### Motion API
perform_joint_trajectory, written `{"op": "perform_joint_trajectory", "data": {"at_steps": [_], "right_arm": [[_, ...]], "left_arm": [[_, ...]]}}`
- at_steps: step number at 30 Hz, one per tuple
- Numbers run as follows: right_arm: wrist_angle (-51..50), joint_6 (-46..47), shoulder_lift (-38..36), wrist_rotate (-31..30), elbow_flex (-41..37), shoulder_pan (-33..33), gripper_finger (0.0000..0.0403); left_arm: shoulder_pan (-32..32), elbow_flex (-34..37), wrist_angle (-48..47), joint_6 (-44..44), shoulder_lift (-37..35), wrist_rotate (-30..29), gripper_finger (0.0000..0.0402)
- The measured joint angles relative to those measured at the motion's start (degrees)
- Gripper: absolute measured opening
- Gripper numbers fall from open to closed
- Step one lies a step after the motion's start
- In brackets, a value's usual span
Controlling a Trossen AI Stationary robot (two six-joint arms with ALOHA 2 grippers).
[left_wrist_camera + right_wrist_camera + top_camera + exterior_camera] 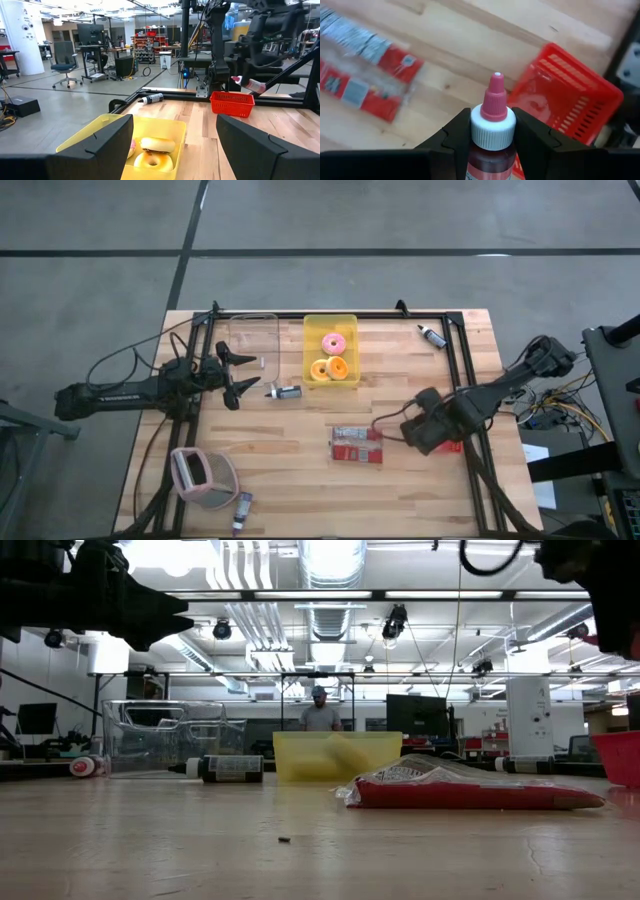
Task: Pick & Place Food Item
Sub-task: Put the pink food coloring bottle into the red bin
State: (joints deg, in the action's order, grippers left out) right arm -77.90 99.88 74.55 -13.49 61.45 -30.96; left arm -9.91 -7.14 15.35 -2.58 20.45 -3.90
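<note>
My right gripper (420,430) hangs above the table's right side, shut on a small bottle (492,145) of red liquid with a white cap and a pink nozzle (496,97). Below and beside it stands a red basket (565,97), which also shows in the left wrist view (232,103). A red and silver packet (357,445) lies flat on the wood to the left of the gripper. My left gripper (235,375) waits open at the table's left, level, facing a yellow bin (330,330) that holds three donuts (152,160). My right gripper pinches the bottle between its two fingers (455,137), at the white cap (492,127) and the neck below it. The nozzle sticks out sideways, across the way the fingers point. The fingers slant steeply down from above. The bottle is lifted clear of the table.
A clear plastic tub (252,340) stands left of the yellow bin, with a small dark bottle (285,392) lying near it. Another bottle (432,335) lies at the far right. A pink and grey object (205,475) sits near left. A person (320,715) stands beyond the table.
</note>
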Motion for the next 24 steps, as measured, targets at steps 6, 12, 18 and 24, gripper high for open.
{"op": "perform_joint_trajectory", "data": {"at_steps": [6,12,18,24], "right_arm": [[0.09,9.62,-7.3,0.08,-7.12,0.0,0.0121],[0.1,16.08,-11.83,0.04,-12.97,0.0,0.0121],[0.32,21.05,-12.63,0.36,-17.06,0.0,0.0121],[0.48,22.14,-12.57,0.45,-17.73,0.0,0.0121]], "left_arm": [[0.0,0.0,0.0,-0.01,0.02,-0.02,0.0289],[0.0,0.0,0.0,-0.01,0.0,0.0,0.0291],[-0.02,0.0,0.0,-0.01,0.0,0.0,0.0291],[0.0,0.0,0.0,-0.01,0.0,0.0,0.0289]]}}
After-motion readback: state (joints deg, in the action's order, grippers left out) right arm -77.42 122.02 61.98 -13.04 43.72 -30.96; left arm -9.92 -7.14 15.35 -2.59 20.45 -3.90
